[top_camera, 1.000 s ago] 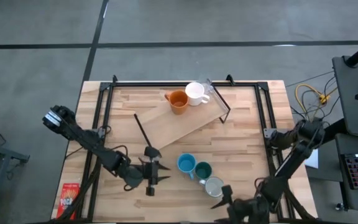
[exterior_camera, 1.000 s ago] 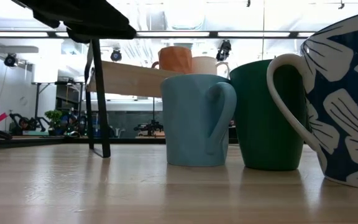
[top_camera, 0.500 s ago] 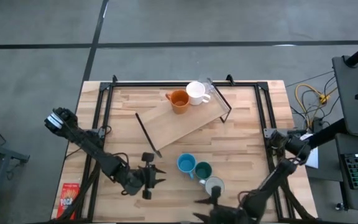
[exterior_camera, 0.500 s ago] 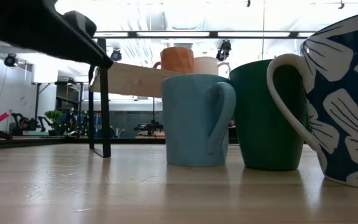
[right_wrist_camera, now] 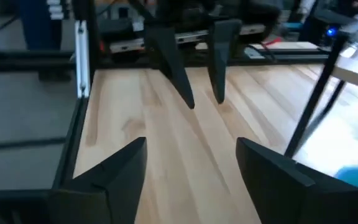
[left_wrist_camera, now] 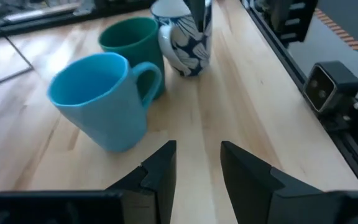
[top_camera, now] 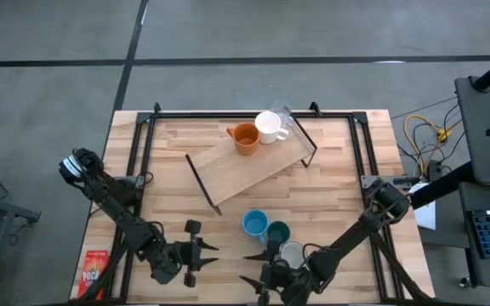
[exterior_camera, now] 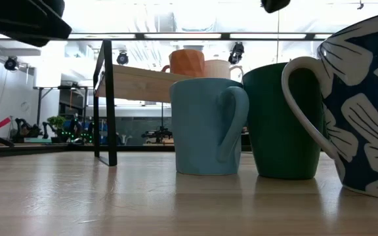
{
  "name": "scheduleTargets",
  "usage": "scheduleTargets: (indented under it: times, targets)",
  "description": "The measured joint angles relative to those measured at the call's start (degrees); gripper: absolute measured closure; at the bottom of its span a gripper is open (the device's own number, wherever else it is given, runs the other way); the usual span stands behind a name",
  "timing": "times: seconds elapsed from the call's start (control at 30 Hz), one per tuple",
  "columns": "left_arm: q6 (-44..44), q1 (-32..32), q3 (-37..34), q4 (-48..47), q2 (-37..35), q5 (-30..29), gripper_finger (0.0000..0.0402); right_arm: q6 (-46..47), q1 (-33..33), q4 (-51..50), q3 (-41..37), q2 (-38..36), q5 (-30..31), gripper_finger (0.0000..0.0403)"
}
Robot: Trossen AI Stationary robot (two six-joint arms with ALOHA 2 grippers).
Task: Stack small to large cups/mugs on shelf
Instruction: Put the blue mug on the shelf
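The orange mug [top_camera: 245,138] and the white mug [top_camera: 268,127] stand on the light-wood shelf [top_camera: 249,168], which rests on black wire legs [exterior_camera: 107,105]. The light blue mug [top_camera: 254,223], the dark teal mug [top_camera: 277,232] and a pale mug with a blue flower pattern [top_camera: 293,252] stand in a row on the table near its front edge. My left gripper [top_camera: 207,253] is open and empty to the left of the row. My right gripper [top_camera: 249,268] is open and empty, close in front of the row and facing the left gripper.
A clear glass [top_camera: 284,123] stands on the shelf beside the white mug. A black frame [top_camera: 139,170] runs round the tabletop. A red packet [top_camera: 94,270] lies at the near left corner. Bare wood shows between the shelf and the row of mugs.
My left gripper has drawn back toward the table's near edge, away from the shelf's leg. My right gripper has swung toward the table's left along the near edge, ending in front of the mugs and facing the left gripper. No mug has moved.
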Motion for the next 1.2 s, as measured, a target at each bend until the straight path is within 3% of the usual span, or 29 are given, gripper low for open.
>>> scheduleTargets:
  times: [0.17, 0.37, 0.47, 0.67, 0.87, 1.2]
  targets:
    - [-2.1, -1.5, 0.0, 0.1, 0.0, -3.7, 0.0291, 12.5, 2.5, -4.4, 0.0, 0.0, 10.2, 0.0134]
    - [-4.0, -2.5, 0.0, 0.1, 0.0, -5.5, 0.0291, 25.4, 6.2, -8.8, 0.0, 0.6, 19.3, 0.0144]
    - [-4.4, -2.7, 0.0, 0.1, 0.0, -6.3, 0.0291, 28.9, 7.5, -8.8, 0.0, 1.0, 18.9, 0.0159]
    - [-5.9, -2.9, -0.2, 0.2, 0.0, -6.2, 0.0291, 33.0, 10.8, -9.0, 0.0, 1.2, 10.4, 0.0177]
    - [-7.6, -2.9, -0.5, 0.6, 0.4, -6.3, 0.0291, 36.6, 13.7, -9.8, 0.0, 2.5, 15.9, 0.0187]
    - [-8.8, -2.9, -0.5, 2.1, 2.3, -6.3, 0.0291, 27.7, 10.5, -9.8, 0.7, 1.8, 14.9, 0.0193]
